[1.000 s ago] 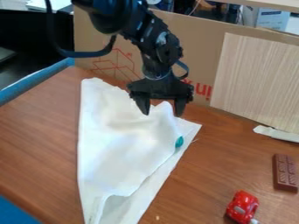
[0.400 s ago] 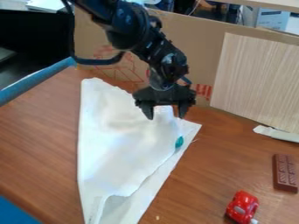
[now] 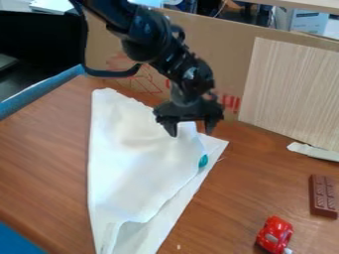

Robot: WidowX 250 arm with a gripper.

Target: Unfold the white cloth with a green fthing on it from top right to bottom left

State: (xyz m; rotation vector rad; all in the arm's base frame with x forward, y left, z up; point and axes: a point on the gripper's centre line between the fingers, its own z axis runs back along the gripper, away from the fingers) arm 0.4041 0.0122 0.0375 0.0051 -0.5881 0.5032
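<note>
The white folded cloth (image 3: 136, 158) lies on the brown wooden table (image 3: 43, 154), its upper-right part below and partly between the jaws. The jaws stand wide apart. A small green patch (image 3: 203, 160) sits at the fold's right edge, below the jaws in view. The black robot arm (image 3: 149, 42) enters from the upper left, angled downward; its black two-finger gripper (image 3: 192, 134) points down.
</note>
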